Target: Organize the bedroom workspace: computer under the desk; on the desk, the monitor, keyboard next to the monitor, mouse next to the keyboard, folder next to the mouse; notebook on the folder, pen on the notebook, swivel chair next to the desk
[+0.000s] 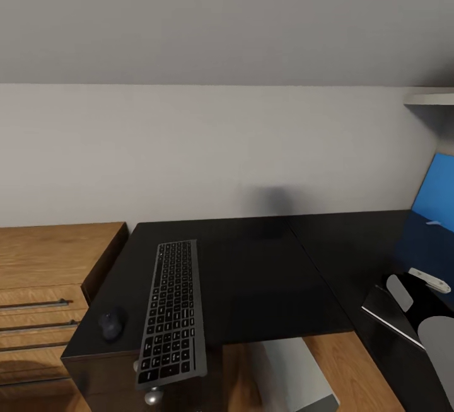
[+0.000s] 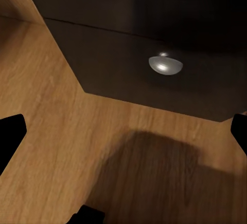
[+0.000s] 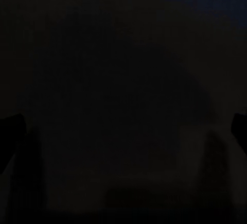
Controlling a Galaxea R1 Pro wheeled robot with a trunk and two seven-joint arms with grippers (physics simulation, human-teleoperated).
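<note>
1. The desk [image 1: 265,273] has a glossy black top, smooth enough to carry faint reflections.
2. The keyboard [image 1: 171,314], lying on the desk, shows matt dark grey keys in a thin silvery, metal-looking frame.
3. The mouse [image 1: 111,323], just beside the keyboard, looks like matt dark plastic.
4. The chest of drawers [image 1: 44,286], just beside the desk's end, is warm wood with visible grain and slim metal handles.
5. The floor [image 2: 56,131] is smooth grained wood.
6. A knob [image 2: 165,65] on the dark panel is shiny metal.
</note>
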